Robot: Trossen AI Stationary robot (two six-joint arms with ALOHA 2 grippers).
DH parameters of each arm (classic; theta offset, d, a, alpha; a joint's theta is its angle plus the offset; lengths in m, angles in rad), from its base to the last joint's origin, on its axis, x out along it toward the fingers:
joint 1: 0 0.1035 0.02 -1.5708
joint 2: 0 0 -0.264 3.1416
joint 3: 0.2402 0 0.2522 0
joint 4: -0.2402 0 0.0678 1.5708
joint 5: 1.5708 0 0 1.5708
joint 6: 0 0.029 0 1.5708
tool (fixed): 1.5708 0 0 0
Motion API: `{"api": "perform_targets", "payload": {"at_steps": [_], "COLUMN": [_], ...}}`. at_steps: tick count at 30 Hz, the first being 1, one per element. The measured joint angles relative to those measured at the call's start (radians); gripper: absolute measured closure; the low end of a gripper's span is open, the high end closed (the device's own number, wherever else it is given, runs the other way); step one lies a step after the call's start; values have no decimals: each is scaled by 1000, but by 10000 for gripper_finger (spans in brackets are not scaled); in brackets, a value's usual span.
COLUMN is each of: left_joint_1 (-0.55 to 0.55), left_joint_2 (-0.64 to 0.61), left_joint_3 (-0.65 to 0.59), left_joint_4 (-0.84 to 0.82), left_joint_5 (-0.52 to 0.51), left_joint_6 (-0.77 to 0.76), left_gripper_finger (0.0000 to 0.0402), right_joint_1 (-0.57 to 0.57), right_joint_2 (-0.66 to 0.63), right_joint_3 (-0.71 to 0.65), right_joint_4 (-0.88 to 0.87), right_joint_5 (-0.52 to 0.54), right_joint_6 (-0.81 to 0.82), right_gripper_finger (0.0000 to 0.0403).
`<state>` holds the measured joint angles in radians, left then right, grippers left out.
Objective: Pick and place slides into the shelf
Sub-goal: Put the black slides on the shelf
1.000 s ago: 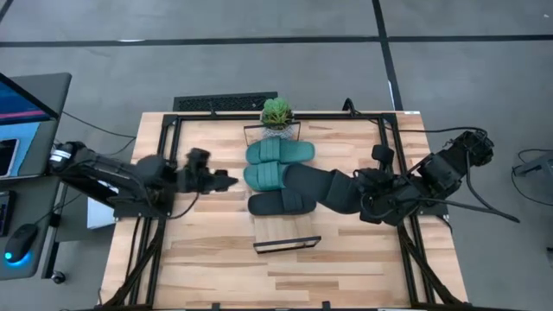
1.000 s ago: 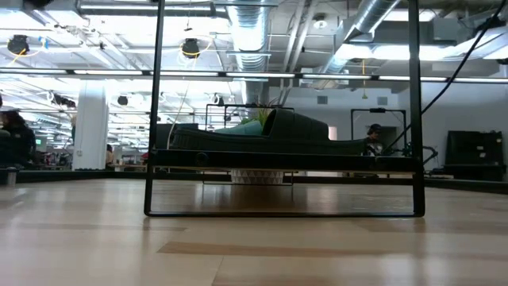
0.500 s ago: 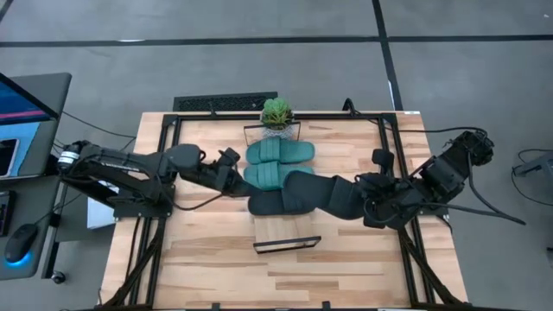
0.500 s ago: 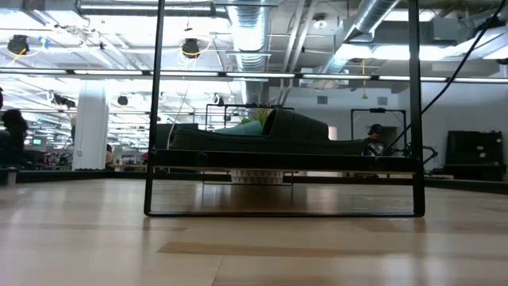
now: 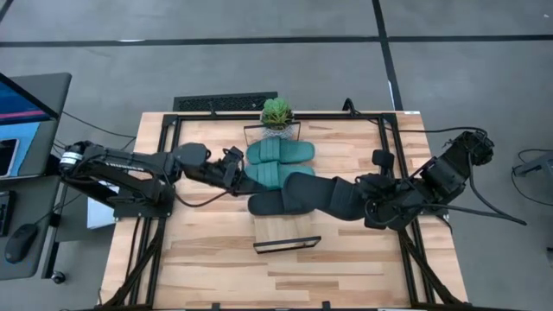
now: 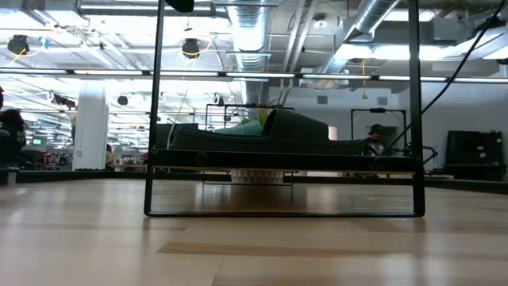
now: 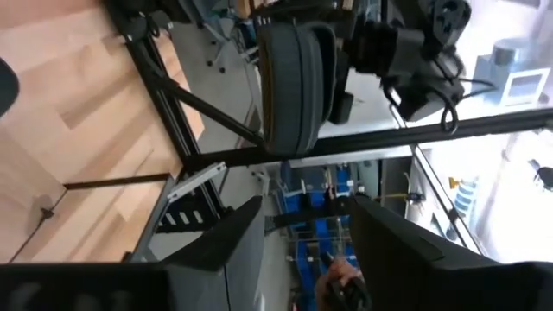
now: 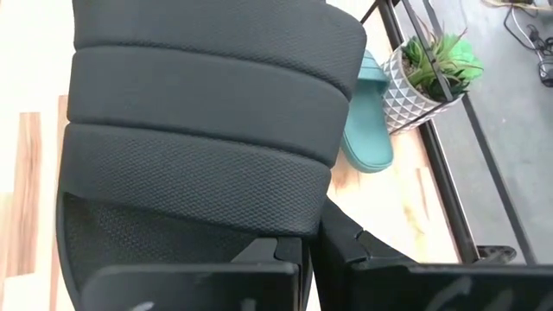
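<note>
A: Do we see any brand, label or readable writing?

B: None that we can read, on the slides or anywhere else.

A: How do the arms sit?

B: In the high view the left arm stretches from the left edge toward the centre, its left gripper (image 5: 239, 172) high above the end of the nearer teal rubbery slide (image 5: 270, 176). In its wrist view we see the two dark fingers (image 7: 226, 246) parted with clear space between them, holding nothing. The right arm reaches in from the right, and its right gripper (image 5: 361, 197) is clamped on a black rubbery slide with a ribbed wide strap (image 5: 318, 192), which fills most of its wrist view.

A: And where do the slides lie?

B: At the centre of the high view, on the long narrow light-wood shelf (image 5: 285, 231) with its black wire frame. The far teal slide (image 5: 281, 153) is just in front of the small green potted plant (image 5: 276, 113), the second teal one beside it, then another black slide (image 5: 275, 205), which the held black slide overlaps.
</note>
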<state>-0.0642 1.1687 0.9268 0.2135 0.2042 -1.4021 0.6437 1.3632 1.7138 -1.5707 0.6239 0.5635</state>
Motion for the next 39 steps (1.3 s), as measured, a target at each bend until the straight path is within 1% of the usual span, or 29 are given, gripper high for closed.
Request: {"api": "perform_targets", "payload": {"at_steps": [6,10,15,19,24,27,34,39], "left_joint_1": [47,64,85,102,115,116,113,108], "left_joint_2": [10,48,103,137,143,143,142,142], "left_joint_3": [-1,-1,0,0,0,0,0,0], "left_joint_4": [-5,19,131,158,166,203,211,193], "left_joint_5": [1,21,47,76,87,99,84,50], "left_joint_6": [-25,-32,-43,-43,-25,-24,-34,-34], "left_gripper_finger": [234,234,234,234,234,234,228,215], "right_joint_1": [-1,-8,-12,-12,-12,-12,-12,-12], "right_joint_2": [0,0,0,0,0,0,0,0], "right_joint_3": [0,0,0,0,0,0,0,0], "right_joint_4": [0,0,0,0,0,0,0,0], "right_joint_5": [1,2,2,2,2,2,4,5], "right_joint_6": [-36,-63,-96,-105,-113,-120,-120,-120], "right_gripper_finger": [403,403,403,403,403,403,403,403]}}
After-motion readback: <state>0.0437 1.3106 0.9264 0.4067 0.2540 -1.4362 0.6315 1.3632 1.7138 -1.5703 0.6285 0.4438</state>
